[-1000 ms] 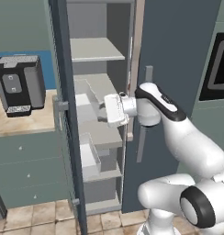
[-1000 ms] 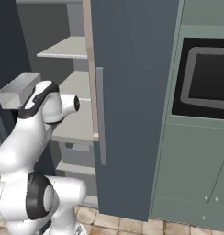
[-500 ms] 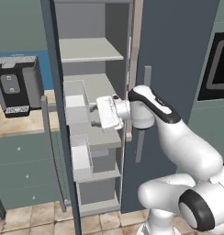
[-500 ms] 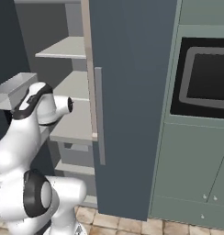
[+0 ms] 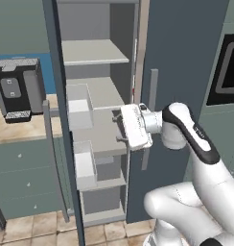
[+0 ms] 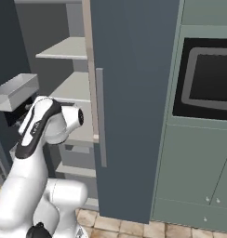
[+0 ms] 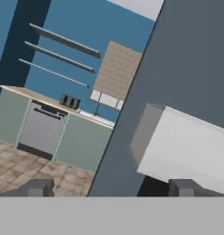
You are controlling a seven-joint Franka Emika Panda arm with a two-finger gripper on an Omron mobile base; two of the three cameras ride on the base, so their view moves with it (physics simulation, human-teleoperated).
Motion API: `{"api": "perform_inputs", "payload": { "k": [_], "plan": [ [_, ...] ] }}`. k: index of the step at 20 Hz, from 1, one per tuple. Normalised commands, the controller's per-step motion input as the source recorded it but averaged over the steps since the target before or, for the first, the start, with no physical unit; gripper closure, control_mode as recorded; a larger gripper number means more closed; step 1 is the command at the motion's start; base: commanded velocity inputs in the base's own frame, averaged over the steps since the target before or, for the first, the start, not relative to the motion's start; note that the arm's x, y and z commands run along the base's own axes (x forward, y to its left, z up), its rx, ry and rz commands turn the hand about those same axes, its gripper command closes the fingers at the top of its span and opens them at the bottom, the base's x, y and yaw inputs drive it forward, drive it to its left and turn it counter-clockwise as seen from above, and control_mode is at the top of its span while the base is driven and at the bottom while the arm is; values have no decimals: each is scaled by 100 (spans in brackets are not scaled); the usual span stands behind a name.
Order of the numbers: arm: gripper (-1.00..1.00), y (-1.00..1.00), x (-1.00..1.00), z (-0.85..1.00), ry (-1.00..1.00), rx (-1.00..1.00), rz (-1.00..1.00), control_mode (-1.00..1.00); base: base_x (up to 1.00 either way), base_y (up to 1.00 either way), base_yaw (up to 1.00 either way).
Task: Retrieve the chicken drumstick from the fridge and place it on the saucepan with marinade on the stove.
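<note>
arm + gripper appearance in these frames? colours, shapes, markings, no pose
The arm is glossy white, built of rounded tubular links, with dark grey to black bands at the joints and a dark cap on the shoulder low in the right base view. The gripper has a flat, boxy white hand body; its two fingertips are small, blocky and dark grey. No cables are visible; small printed markings show on the black bands and the hand body.

Glossy white rounded arm [image 5: 195, 192] (black joint bands), pale boxy hand
</note>
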Motion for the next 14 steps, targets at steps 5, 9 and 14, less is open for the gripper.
{"api": "perform_inputs", "payload": {
  "k": [5,9,14],
  "plan": [
    [-100,-96,-24,0,11,0,-50,-100,0,0,0],
    [-100,-81,0,-1,19,0,-70,-100,0,0,0],
    [-100,-86,0,-1,24,0,-69,-100,0,0,0]
  ]
}}
